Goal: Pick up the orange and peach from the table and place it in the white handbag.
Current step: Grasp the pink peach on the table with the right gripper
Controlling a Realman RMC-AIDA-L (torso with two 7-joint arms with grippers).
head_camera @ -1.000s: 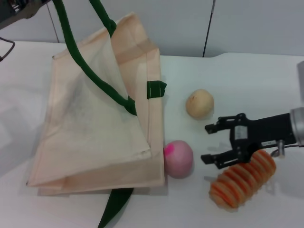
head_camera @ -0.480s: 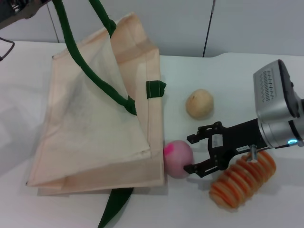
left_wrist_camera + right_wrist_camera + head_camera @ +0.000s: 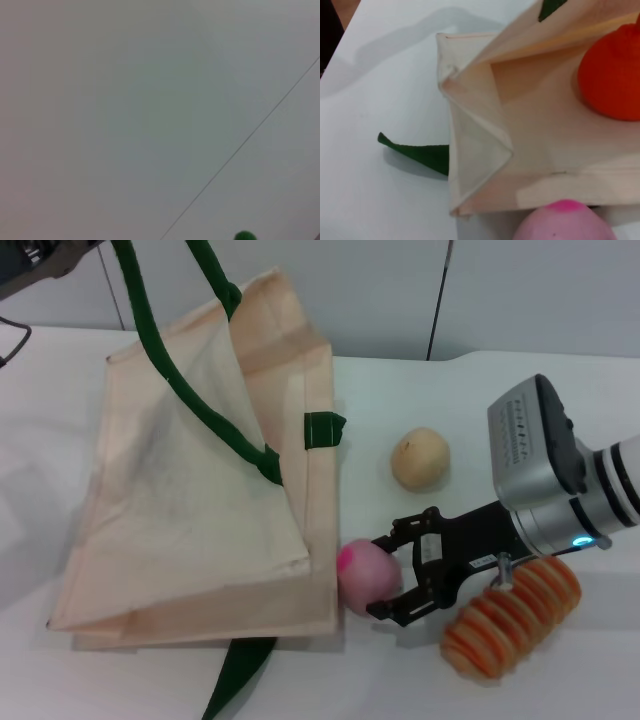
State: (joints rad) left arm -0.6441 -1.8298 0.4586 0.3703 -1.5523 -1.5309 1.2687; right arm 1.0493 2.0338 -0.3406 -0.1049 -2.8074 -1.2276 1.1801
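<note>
**Right hand straddles the peach at the bag's mouth**

Nearest you, the right hand (image 3: 385,575) has its fingers spread around the peach (image 3: 368,575) on the bench (image 3: 500,400), just right of the white handbag (image 3: 180,510). The orange (image 3: 612,75) lies inside the bag. Far left, the left hand (image 3: 40,262) holds up the green strap (image 3: 165,350); you cannot tell its grip.

Beige ball (image 3: 420,459) and ribbed orange oblong (image 3: 510,618) — apart on white table (image 3: 480,410).
</note>
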